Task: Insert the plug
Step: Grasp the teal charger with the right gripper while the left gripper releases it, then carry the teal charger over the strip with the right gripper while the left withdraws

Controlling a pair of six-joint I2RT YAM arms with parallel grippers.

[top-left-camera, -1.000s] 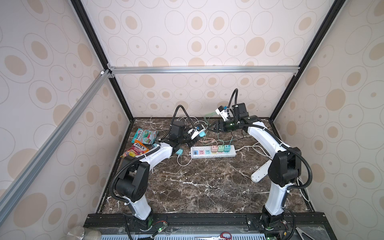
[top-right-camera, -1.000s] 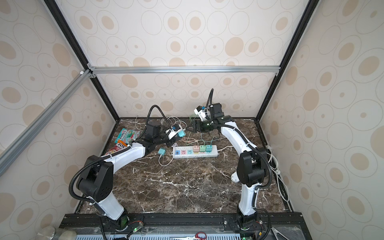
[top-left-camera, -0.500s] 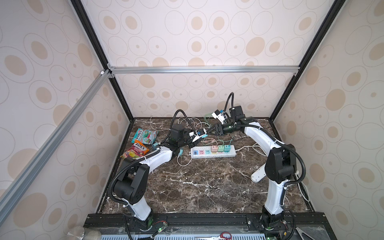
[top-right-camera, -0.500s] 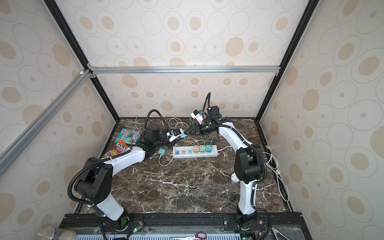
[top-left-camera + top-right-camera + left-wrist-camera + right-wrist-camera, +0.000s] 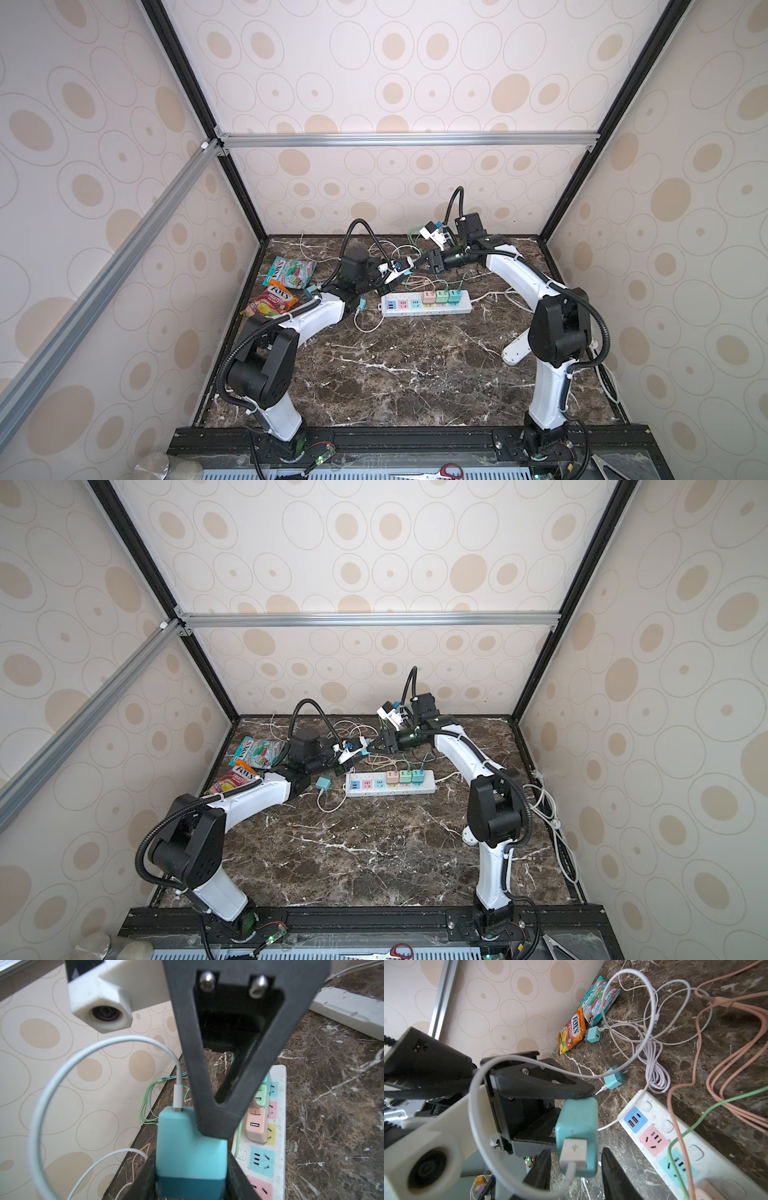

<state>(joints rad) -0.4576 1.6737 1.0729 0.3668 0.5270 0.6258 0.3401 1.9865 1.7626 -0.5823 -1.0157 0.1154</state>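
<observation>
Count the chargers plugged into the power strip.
3. A pink charger, a green charger and a blue-green charger stand side by side on the right half of the power strip. No charger sits in its other sockets, and none looks hidden.

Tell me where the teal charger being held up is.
The teal charger is at the back middle in both top views, held up by the left gripper near the left end of the white power strip.
</observation>
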